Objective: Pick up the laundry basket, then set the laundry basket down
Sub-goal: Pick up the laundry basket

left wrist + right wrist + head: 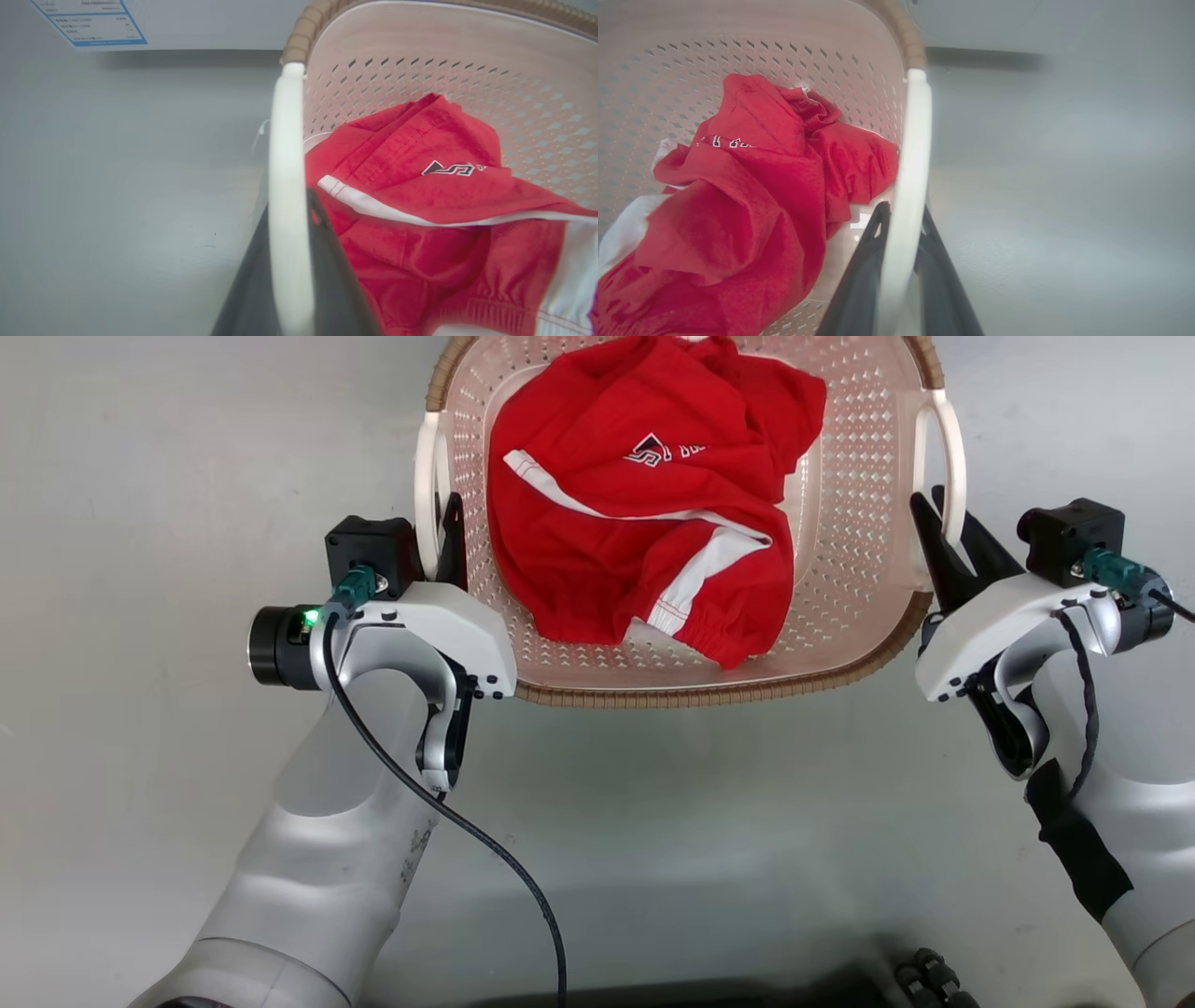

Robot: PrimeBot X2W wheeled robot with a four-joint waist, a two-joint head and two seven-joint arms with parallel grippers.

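The laundry basket [854, 476] is pale pink, perforated, with a brown woven rim, and lies centred before me on the grey floor. A crumpled red garment [635, 523] with white stripes lies inside it. My left gripper [441, 532] is shut on the basket's white left handle [286, 154], one dark finger on each side of the bar. My right gripper [941, 518] clamps the white right handle [915, 140] the same way. The left wrist view shows the left gripper [289, 205] pinching the bar. The right wrist view shows the right gripper [903, 210] doing likewise.
Grey floor [168, 476] surrounds the basket. A white appliance front with a blue-bordered label [88, 23] stands beyond the basket's far end. My dark base [747, 989] runs along the bottom edge. A black cable [467, 821] hangs from the left wrist.
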